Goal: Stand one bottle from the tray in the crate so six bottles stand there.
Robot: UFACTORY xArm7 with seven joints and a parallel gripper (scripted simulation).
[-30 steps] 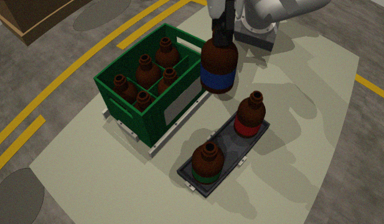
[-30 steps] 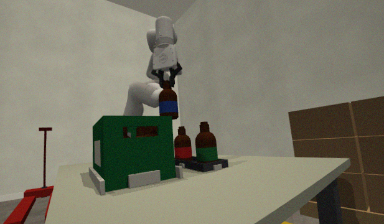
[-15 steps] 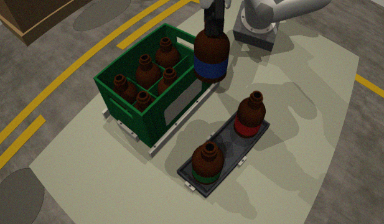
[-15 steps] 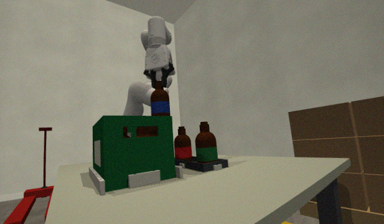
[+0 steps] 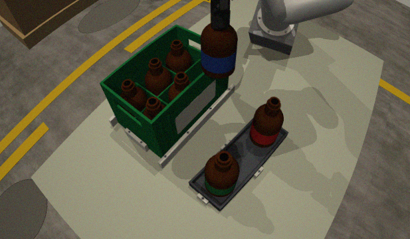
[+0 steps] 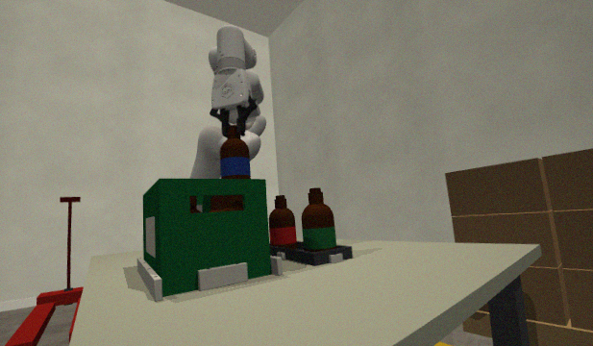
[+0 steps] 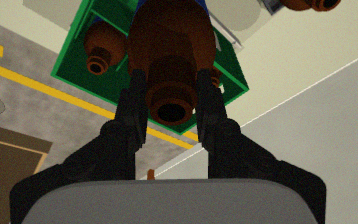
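My gripper (image 5: pixel 220 18) is shut on the neck of a brown bottle with a blue band (image 5: pixel 218 51) and holds it upright in the air over the far right corner of the green crate (image 5: pixel 165 89). It also shows in the exterior view (image 6: pixel 234 159), just above the crate's rim (image 6: pixel 207 233), and in the wrist view (image 7: pixel 172 60) between my fingers. Several brown bottles (image 5: pixel 157 77) stand in the crate's cells. The dark tray (image 5: pixel 239 164) holds a red-banded bottle (image 5: pixel 266 123) and a green-banded bottle (image 5: pixel 221 174), both upright.
Grey brackets (image 5: pixel 196 126) hold the crate's base on the table. The arm's base (image 5: pixel 272 31) stands behind the crate. Cardboard boxes (image 6: pixel 531 231) stand to the right of the table, and a red pallet jack (image 6: pixel 51 293) stands to its left.
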